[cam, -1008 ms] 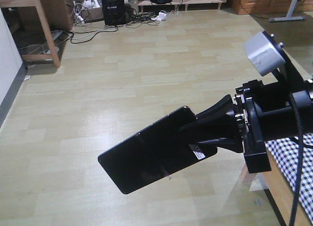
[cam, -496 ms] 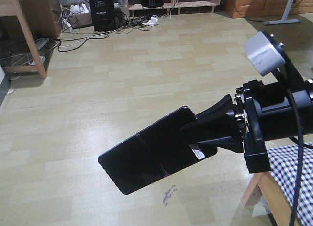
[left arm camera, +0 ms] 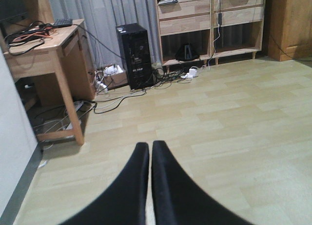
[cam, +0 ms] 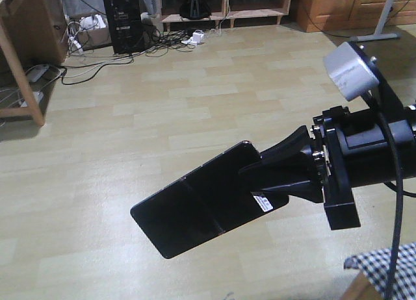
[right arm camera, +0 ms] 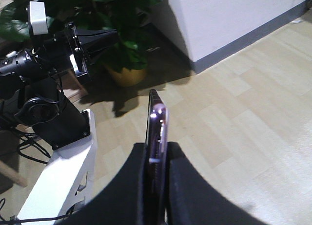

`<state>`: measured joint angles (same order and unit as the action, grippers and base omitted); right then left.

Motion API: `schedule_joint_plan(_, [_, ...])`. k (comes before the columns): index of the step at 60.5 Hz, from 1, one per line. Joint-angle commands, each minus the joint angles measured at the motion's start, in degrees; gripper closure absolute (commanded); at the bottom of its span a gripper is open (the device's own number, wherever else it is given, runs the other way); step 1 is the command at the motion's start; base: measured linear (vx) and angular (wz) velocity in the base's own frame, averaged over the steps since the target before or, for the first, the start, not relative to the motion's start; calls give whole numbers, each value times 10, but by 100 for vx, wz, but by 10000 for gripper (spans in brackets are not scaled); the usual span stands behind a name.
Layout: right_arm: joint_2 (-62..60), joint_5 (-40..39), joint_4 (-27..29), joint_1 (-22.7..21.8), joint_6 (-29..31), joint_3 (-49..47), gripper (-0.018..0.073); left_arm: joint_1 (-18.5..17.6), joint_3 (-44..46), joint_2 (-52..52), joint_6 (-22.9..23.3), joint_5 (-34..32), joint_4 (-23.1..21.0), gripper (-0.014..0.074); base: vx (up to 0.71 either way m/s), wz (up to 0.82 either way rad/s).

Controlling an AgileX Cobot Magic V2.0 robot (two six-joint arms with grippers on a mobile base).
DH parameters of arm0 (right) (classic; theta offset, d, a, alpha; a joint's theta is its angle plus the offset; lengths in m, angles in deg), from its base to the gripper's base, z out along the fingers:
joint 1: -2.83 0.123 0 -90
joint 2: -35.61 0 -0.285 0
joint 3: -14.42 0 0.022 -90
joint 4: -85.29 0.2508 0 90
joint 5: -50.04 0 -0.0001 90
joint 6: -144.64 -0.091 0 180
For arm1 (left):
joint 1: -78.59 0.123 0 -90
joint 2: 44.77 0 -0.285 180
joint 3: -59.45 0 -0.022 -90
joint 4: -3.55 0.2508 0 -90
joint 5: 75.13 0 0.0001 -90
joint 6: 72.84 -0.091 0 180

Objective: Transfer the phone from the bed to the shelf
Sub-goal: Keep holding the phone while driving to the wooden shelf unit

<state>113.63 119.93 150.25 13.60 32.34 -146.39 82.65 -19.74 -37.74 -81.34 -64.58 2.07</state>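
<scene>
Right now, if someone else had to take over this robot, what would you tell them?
The right gripper is shut on the phone, holding it by one end in the air above the floor.
The left gripper is shut and empty.
A corner of the bed shows beside the robot; the shelf stands across the room.
Done: phone is off the bed.
Left: carry it to the shelf, set it down, release.

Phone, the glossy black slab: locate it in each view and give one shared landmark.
Front view: glossy black rectangular phone at lower centre, clamped in the right tool.
Left wrist view: not in it.
Right wrist view: edge-on at centre, in the same tool's grip.
Shared landmark: pale wood-plank floor.
</scene>
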Motion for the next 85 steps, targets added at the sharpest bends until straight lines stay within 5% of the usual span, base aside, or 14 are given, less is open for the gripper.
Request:
schedule_joint_plan(1, [-14, 38, 55, 1, 0, -14, 561, -1, 13, -8, 3, -41, -5, 595, 44, -6])
schedule_joint_plan(85, [-14, 38, 55, 1, 0, -14, 561, -1, 13, -8, 3, -41, -5, 595, 48, -19])
